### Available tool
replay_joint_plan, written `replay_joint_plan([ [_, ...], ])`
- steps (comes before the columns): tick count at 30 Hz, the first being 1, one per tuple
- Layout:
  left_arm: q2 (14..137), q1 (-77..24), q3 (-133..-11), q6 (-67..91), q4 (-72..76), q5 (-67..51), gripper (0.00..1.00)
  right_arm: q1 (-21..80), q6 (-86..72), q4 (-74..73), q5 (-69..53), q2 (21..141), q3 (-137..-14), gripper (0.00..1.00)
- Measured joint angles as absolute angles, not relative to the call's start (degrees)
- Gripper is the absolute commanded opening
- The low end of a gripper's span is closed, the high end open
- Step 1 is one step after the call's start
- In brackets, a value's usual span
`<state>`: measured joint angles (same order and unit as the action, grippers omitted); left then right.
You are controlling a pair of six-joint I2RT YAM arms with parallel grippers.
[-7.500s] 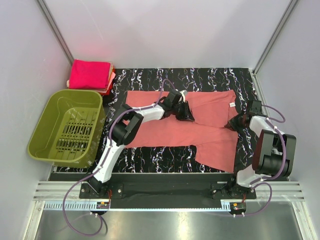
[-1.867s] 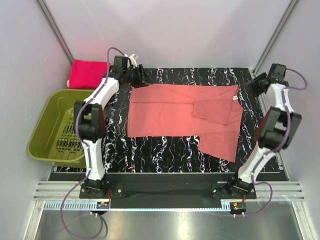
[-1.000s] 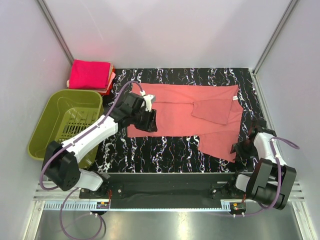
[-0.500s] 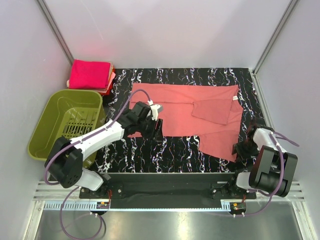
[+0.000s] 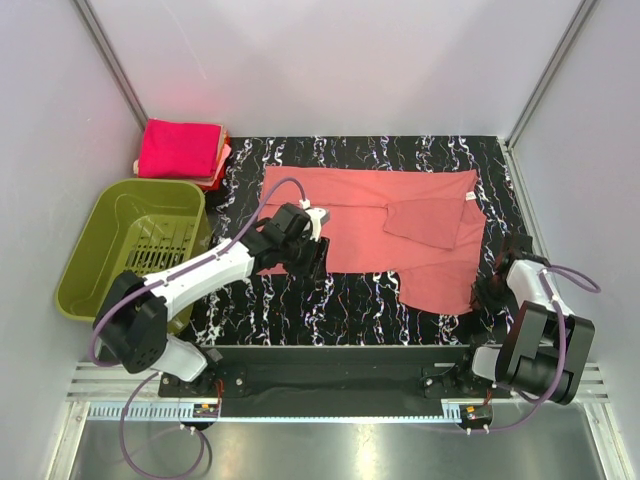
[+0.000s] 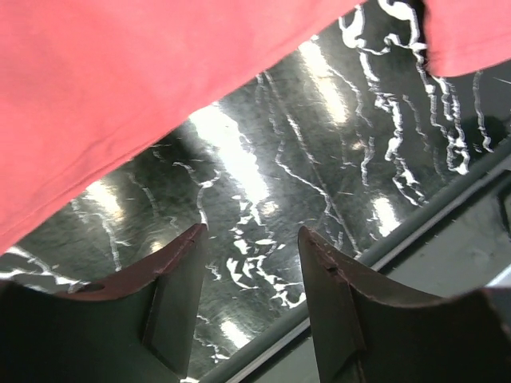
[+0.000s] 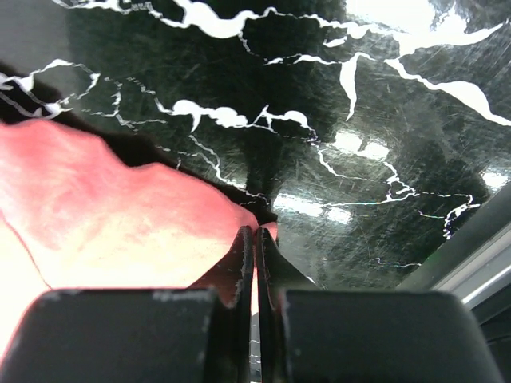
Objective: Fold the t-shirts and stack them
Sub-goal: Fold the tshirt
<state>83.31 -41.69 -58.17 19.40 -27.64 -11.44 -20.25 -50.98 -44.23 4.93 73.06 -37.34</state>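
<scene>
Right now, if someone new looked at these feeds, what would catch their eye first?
The large salmon t-shirt spread across the black marbled table dominates. The right gripper is shut on its near-right corner, while the left gripper hangs open over bare table just off its near-left edge. A bright magenta folded stack sits at the far-left corner, behind the olive basket.

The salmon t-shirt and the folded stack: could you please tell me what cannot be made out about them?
- Top external: the left arm covers part of the near edge of the salmon t-shirt.
- Left wrist: the frame's top edge cuts the shirt off.
- Top external: the folded stack is too small to count its shirts.
</scene>
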Motion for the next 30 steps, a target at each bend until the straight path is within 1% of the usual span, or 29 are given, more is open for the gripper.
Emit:
replay_joint_plan([
  [3,83.7,-41.7,-60.1,17.9,-30.6,-8.3,0.52,-20.3,-49.8,-44.2,4.9,71.6,-37.3,0.00],
  [7,84.7,-40.9,-62.8,15.1,-34.3,-2.7,0.52,-20.3,-48.3,-45.3,5.0,67.3,-38.3,0.00],
  [10,85.8,-39.1,-62.9,12.3,-36.6,0.8,0.52,-20.3,-46.9,-46.1,5.4,63.8,-40.6,0.00],
  [12,87.2,-37.6,-63.0,9.8,-38.4,3.1,0.50,-20.3,-45.8,-46.2,6.0,62.1,-42.1,0.00],
  [15,89.6,-36.1,-63.7,5.7,-40.4,5.5,0.49,-20.3,-43.6,-46.4,7.1,61.1,-44.0,0.00],
  [21,93.3,-35.8,-64.1,-2.1,-40.1,8.9,0.50,-20.3,-40.9,-47.1,7.0,60.9,-45.3,0.00],
  [25,96.4,-34.6,-63.9,-5.4,-38.6,9.6,0.50,-20.3,-40.8,-47.8,6.0,58.7,-45.6,0.00],
  [30,97.0,-32.8,-63.0,-8.1,-37.1,10.3,0.49,-20.3,-41.1,-47.7,3.8,57.4,-45.8,0.00],
])
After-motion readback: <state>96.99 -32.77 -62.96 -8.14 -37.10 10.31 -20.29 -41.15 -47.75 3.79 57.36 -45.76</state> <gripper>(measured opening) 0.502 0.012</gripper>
